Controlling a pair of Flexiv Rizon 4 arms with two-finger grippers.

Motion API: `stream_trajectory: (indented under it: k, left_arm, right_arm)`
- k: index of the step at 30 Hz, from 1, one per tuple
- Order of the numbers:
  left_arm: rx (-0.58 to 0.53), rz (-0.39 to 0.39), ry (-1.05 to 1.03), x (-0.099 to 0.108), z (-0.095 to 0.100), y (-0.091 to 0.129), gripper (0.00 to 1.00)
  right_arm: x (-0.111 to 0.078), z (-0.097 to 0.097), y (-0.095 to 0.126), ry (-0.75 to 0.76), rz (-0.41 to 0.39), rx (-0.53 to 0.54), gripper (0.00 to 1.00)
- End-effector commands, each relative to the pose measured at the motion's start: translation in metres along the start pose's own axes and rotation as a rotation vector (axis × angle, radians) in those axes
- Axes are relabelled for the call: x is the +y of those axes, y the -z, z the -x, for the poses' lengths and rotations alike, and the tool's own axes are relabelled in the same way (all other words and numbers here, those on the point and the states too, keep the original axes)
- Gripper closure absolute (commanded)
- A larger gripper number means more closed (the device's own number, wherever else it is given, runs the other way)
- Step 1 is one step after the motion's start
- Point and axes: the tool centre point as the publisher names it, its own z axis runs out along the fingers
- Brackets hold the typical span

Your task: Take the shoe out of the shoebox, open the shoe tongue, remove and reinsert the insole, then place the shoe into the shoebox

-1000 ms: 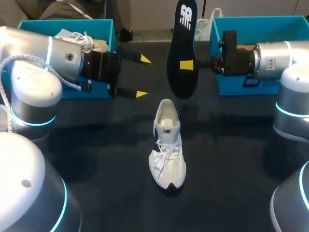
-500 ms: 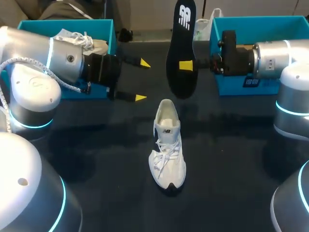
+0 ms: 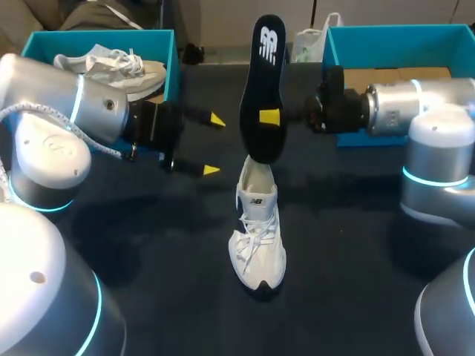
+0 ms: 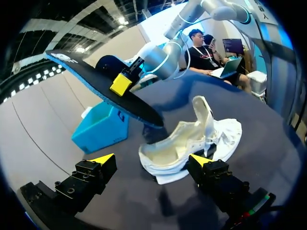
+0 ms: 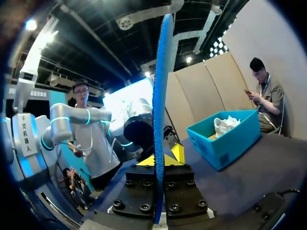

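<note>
R gripper (image 3: 269,116) clamps insole (image 3: 263,67), tip at shoe (image 3: 257,230) heel opening. L gripper (image 3: 214,144) spread open, shoe just ahead; L wrist shows its lining. Shoe well apart from shoeboxes (image 3: 172,53).

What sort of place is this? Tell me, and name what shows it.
Probably a robot shoe-handling demo station: a dark table, teal shoeboxes on its left and right, a white sneaker mid-table, and the right gripper holding a black insole over it.

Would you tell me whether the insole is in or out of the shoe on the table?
Out: the right gripper holds the insole upright above the shoe, only its lower tip at the heel opening.
</note>
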Motion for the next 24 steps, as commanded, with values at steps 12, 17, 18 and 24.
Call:
stream_trajectory:
  k: [12, 17, 18, 24]
  left_arm:
    - [0.038, 0.057, 0.106, 0.019, -0.024, -0.026, 0.0]
    - [0.034, 0.062, 0.14, 0.022, -0.033, -0.035, 0.0]
    - [0.036, 0.063, 0.144, 0.023, -0.035, -0.038, 0.0]
    - [0.035, 0.067, 0.167, 0.024, -0.04, -0.045, 0.0]
  right_arm:
    - [-0.012, -0.003, -0.005, -0.013, -0.001, 0.0, 1.0]
    - [-0.012, -0.003, -0.005, -0.013, -0.001, 0.0, 1.0]
    - [-0.012, -0.003, -0.005, -0.013, -0.001, 0.0, 1.0]
    - [-0.012, -0.003, -0.005, -0.013, -0.001, 0.0, 1.0]
